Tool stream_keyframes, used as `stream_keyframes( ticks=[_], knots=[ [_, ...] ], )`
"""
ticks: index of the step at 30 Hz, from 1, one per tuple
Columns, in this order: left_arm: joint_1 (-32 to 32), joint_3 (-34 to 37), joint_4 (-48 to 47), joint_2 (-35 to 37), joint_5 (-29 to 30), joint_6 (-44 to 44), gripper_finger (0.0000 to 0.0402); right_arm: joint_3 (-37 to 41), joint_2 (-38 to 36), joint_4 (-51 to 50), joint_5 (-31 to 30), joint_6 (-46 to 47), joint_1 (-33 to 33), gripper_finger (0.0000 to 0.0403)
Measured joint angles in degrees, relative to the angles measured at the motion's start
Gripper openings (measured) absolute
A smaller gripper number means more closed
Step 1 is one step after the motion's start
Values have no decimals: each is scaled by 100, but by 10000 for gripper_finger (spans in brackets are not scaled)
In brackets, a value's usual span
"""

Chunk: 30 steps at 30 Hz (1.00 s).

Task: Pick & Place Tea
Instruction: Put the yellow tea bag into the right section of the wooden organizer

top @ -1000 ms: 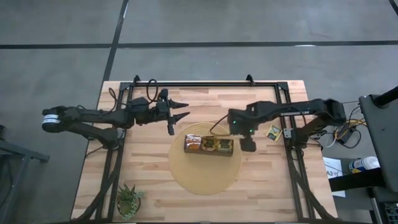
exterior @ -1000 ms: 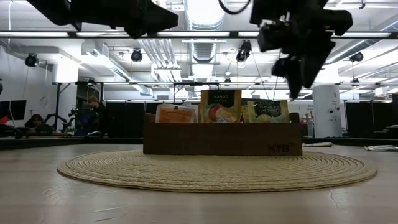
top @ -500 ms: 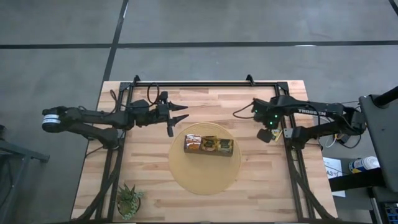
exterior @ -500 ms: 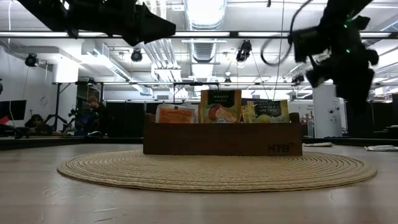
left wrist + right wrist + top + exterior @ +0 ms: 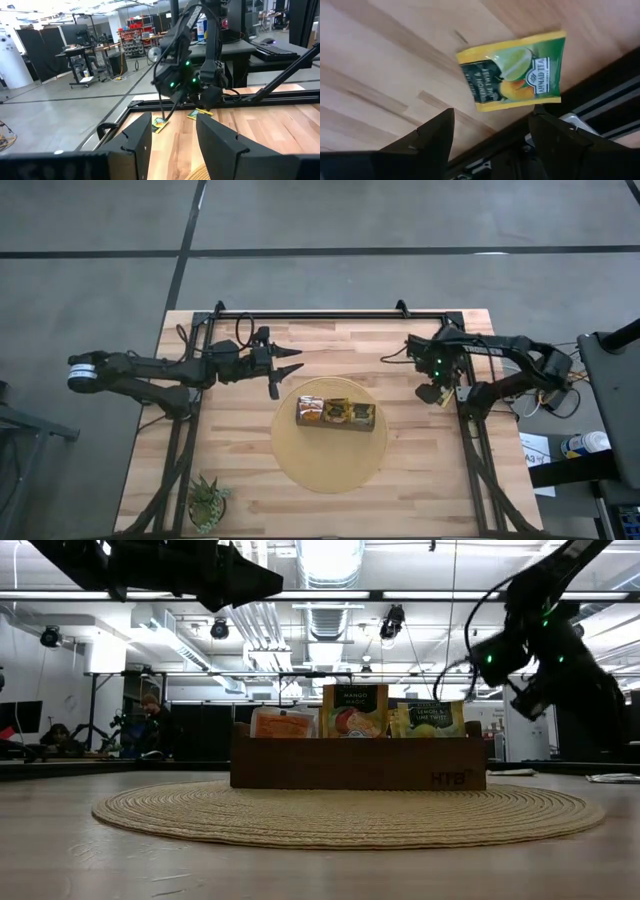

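The right gripper (image 5: 436,392) is hovering with fingers (image 5: 432,135) spread wide above a green-and-yellow flat square tea sachet (image 5: 516,71) lying on the light wooden counter (image 5: 240,470) at its right edge, against the black metal frame rail (image 5: 470,442). The left gripper (image 5: 291,361) is hanging near the counter's far edge, fingers (image 5: 220,140) parted and holding nothing. 3 more sachets (image 5: 355,711) are standing in the long dark-brown wooden box (image 5: 357,762) on the round woven straw mat (image 5: 330,470) mid-counter. A small green spiky plant (image 5: 208,502) is sitting at the near left corner.
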<state>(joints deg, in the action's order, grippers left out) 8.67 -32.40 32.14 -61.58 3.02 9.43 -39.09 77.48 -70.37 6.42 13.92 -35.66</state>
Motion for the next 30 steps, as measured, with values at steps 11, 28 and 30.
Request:
stream_keyframes(
  ticks=[11, 28, 30],
  knots=[
    [0, 0, -2, 0, -134, 68, 148, -51, 1747, 119, 610, -439, -800, 249],
    [-2, 31, 2, 0, -220, 138, 148, -155, 2523, 412, 210, -356, -811, 165],
    [-2, 33, 2, 0, -218, 138, 148, -151, 2523, 436, 216, -313, -808, 127]
  ],
)
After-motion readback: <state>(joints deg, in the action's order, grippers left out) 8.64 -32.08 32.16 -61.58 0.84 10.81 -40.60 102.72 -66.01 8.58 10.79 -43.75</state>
